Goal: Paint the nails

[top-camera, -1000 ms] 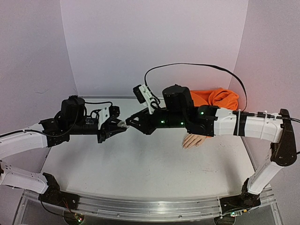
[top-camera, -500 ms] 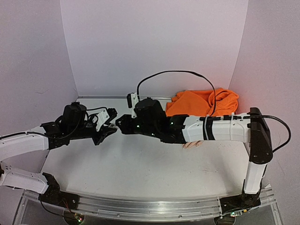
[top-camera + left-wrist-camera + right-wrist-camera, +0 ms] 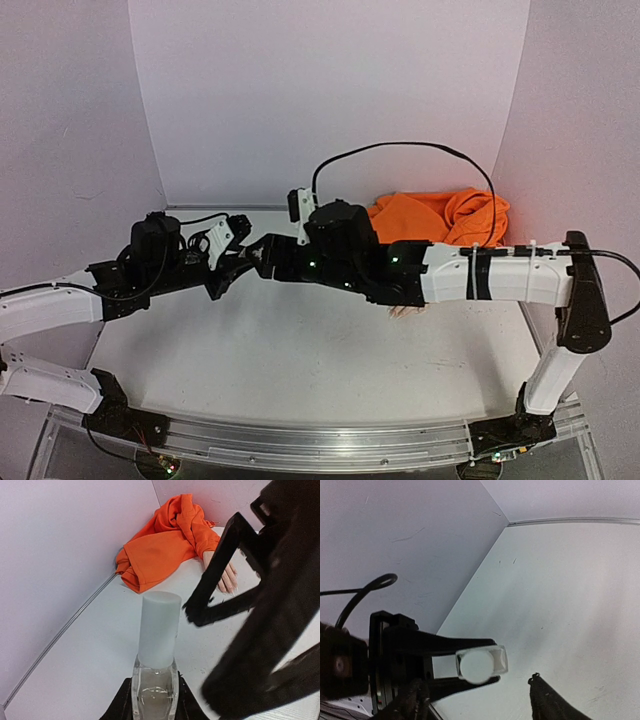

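A small clear bottle [image 3: 154,687] with a frosted white cap [image 3: 159,630] stands upright in my left gripper [image 3: 154,700], which is shut on its glass body. From above, the cap [image 3: 478,666] shows beyond the left fingers [image 3: 465,642]. My right gripper [image 3: 481,700] is open, its fingertips [image 3: 547,697] wide apart on either side of the cap without touching it. Both grippers [image 3: 238,268] [image 3: 260,252] meet above the table's left half. The mannequin hand [image 3: 226,575] lies palm down by its orange sleeve [image 3: 165,545]; its nails [image 3: 231,584] are tiny. Seen from the top, my right arm covers most of the hand [image 3: 405,312].
The orange sleeve [image 3: 450,215] is bunched in the back right corner. White walls [image 3: 330,100] close the table at the back and both sides. A black cable [image 3: 400,150] loops above my right arm. The white tabletop [image 3: 300,360] lies below both arms.
My right gripper is still open beside the bottle cap. Both grippers have shifted a little left and back with the bottle still in the left one.
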Available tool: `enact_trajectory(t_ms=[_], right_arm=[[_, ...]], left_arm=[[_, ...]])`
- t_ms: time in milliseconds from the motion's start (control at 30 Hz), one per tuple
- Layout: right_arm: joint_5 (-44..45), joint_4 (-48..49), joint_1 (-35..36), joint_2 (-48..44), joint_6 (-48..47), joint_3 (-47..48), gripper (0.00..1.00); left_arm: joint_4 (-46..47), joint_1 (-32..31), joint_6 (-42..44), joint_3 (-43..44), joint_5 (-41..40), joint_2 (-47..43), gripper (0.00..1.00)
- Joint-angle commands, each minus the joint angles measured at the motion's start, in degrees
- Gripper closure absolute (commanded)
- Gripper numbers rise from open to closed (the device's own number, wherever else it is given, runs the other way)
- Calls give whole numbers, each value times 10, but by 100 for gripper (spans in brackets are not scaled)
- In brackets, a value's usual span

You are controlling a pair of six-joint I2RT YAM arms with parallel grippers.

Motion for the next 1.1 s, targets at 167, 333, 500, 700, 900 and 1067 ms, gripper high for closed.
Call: enact_trajectory(t_ms=[167, 333, 500, 700, 900, 1067], right_arm=[[-97, 9, -69, -164, -162, -96, 9], [-311, 12, -148, -192, -306, -134, 10], [-541, 26, -202, -189, -342, -121, 20], [-668, 43, -205, -158, -348, -100, 24], [-686, 64, -198, -132, -336, -74, 33], [-696, 68, -187, -101, -338, -43, 47]], left_arm=[[35, 14, -50, 47, 53, 6, 100], [33, 34, -119, 86, 336, 37, 100], [38, 35, -176, 124, 531, 91, 100], [40, 35, -182, 126, 549, 98, 100], [41, 35, -189, 133, 568, 112, 100], [42, 35, -189, 132, 569, 114, 100]])
